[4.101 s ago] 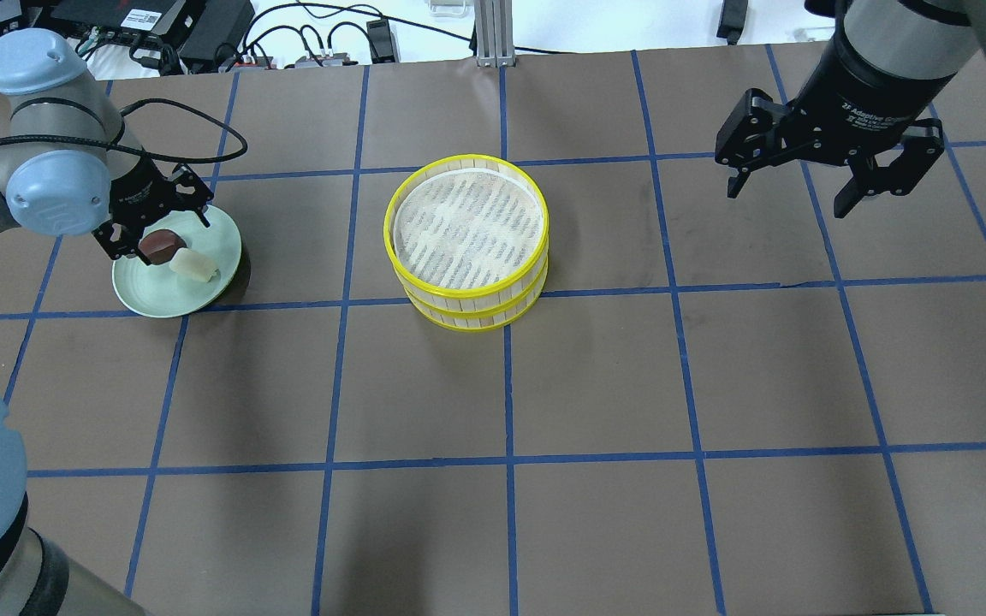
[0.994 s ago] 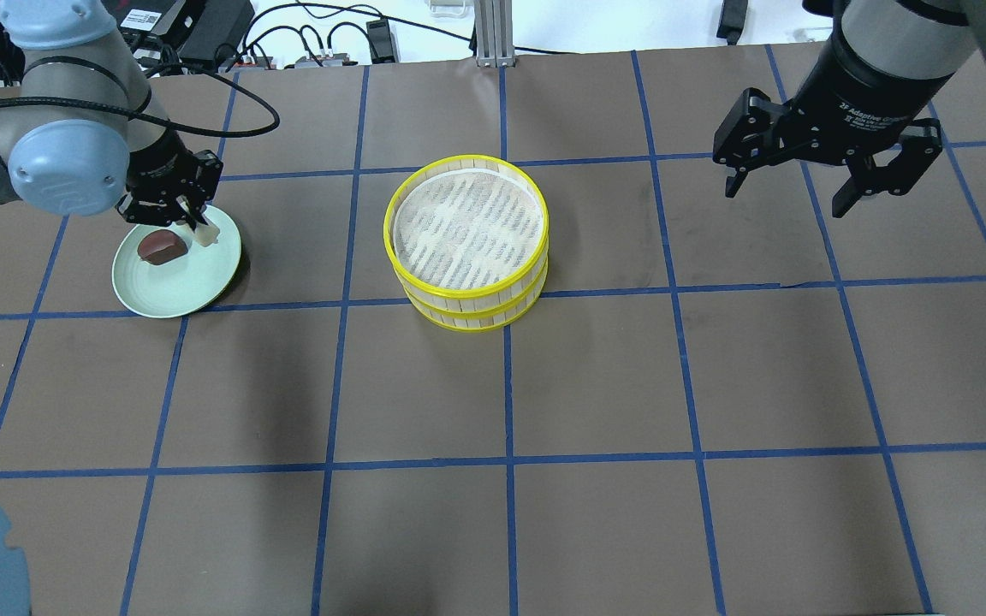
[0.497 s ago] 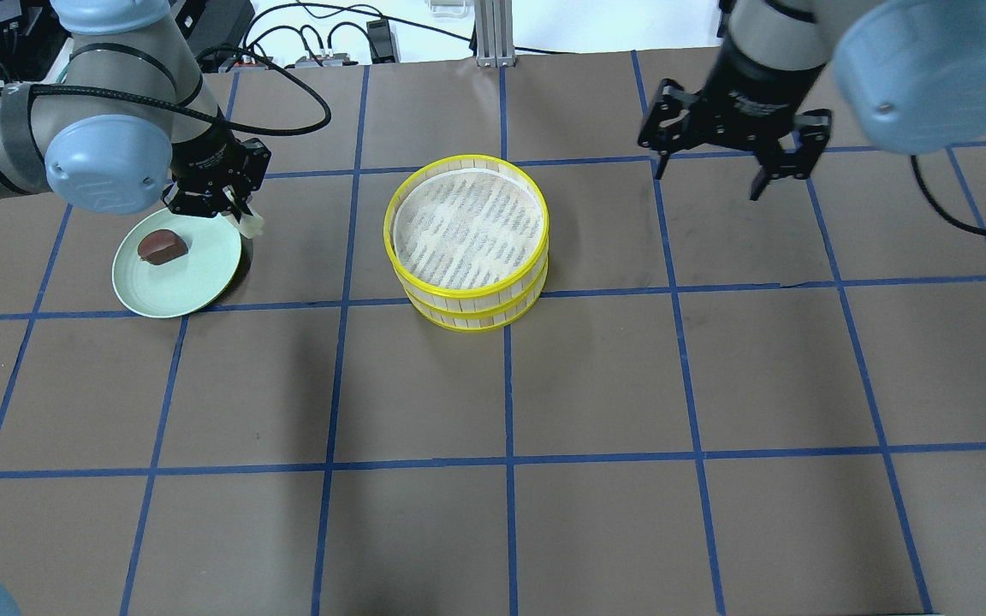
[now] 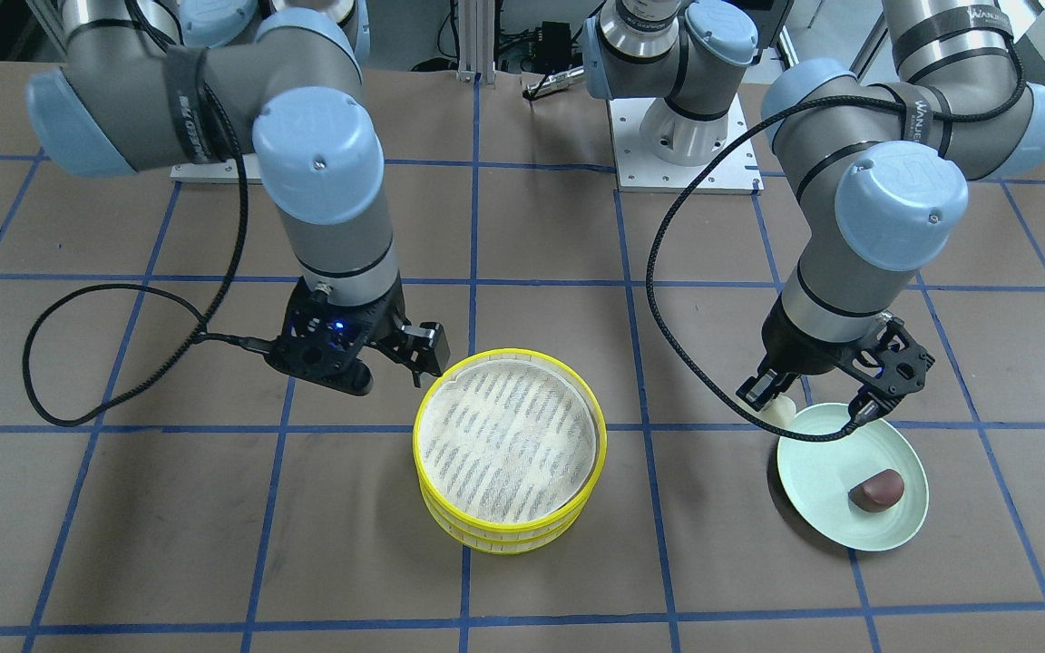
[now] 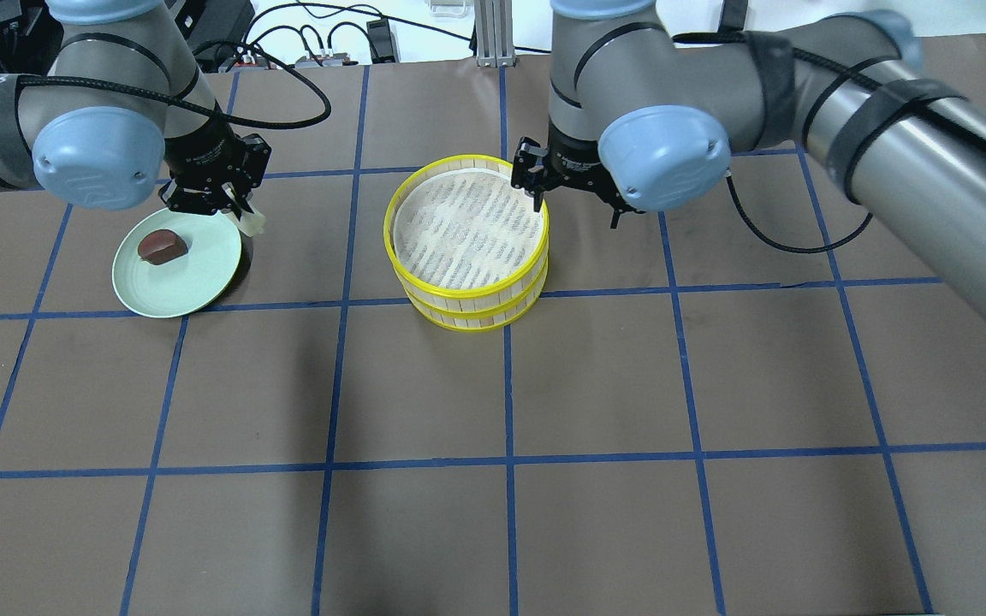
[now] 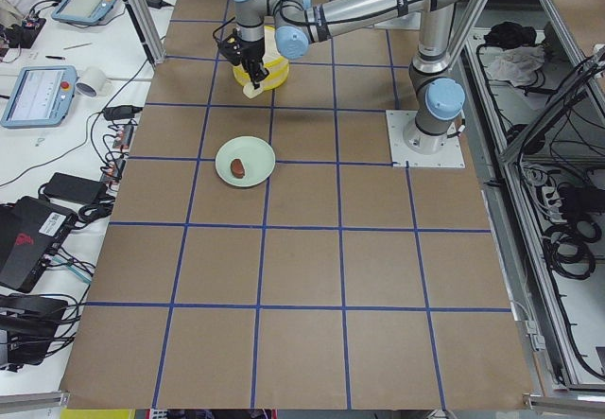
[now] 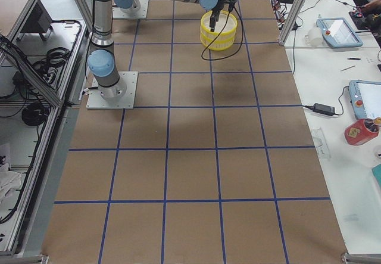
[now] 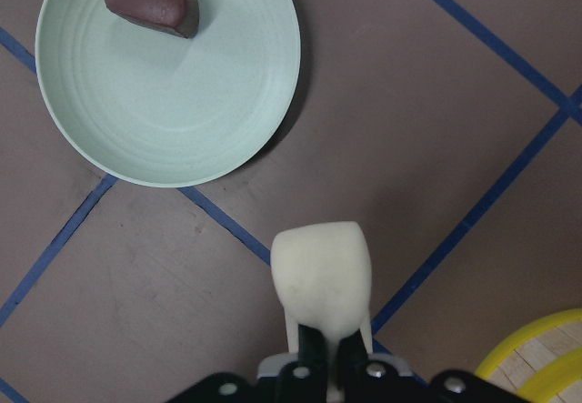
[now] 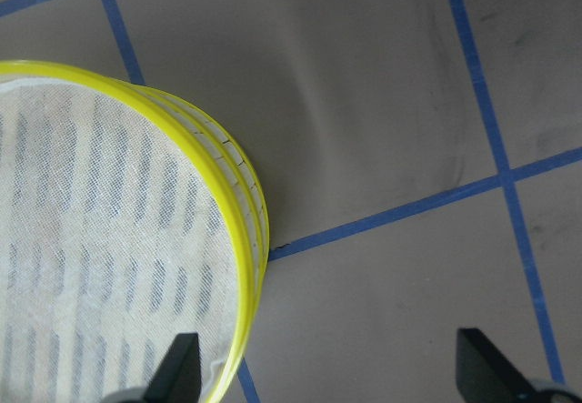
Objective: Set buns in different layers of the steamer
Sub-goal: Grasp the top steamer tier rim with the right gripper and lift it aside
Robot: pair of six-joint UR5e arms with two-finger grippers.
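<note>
The steamer (image 5: pixel 467 224) is a stack of two yellow-rimmed trays at mid-table, its top striped liner bare; it also shows in the front view (image 4: pixel 509 444) and the right wrist view (image 9: pixel 109 239). My left gripper (image 5: pixel 242 214) is shut on the cream-white bun (image 8: pixel 323 276), held above the table just right of the pale green plate (image 5: pixel 189 274). The reddish-brown bun (image 5: pixel 161 245) lies on that plate. My right gripper (image 5: pixel 574 207) is open and empty; in the right wrist view (image 9: pixel 332 376) one finger stands over the steamer's right rim and the other outside it.
The brown table carries a blue tape grid. Cables and electronics (image 5: pixel 202 26) lie along the far edge. My right arm's forearm (image 5: pixel 887 137) stretches across the right half. The two arm bases (image 4: pixel 681 136) stand at the robot's side.
My left gripper closed on the white bun, lifted it off the plate and carried it right past the plate's edge. My right arm swung left to the steamer's right rim, still open.
</note>
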